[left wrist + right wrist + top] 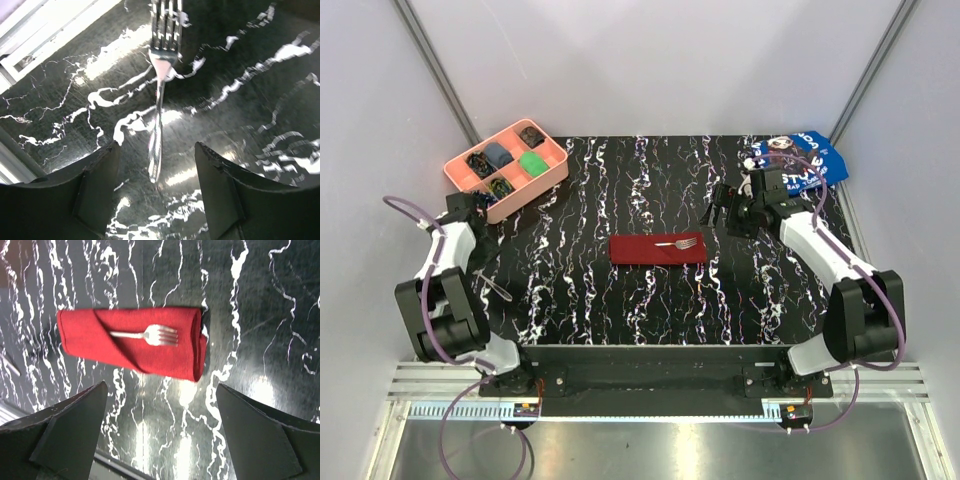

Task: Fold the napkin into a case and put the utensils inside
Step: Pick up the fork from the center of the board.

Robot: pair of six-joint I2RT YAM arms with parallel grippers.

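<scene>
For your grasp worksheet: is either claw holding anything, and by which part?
Nothing is held. The left claw is open over a fork lying on the table; the right claw is open above the case.

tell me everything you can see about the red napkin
The napkin is a plain dark red cloth, soft-looking and unpatterned, folded into a narrow layered rectangle lying flat near the middle of the black marbled table. A diagonal flap crosses its top, forming a pocket. A small silver fork lies on it, handle tucked under that flap, tines showing. One short end looks thick and rounded. Nothing else touches it.
</scene>
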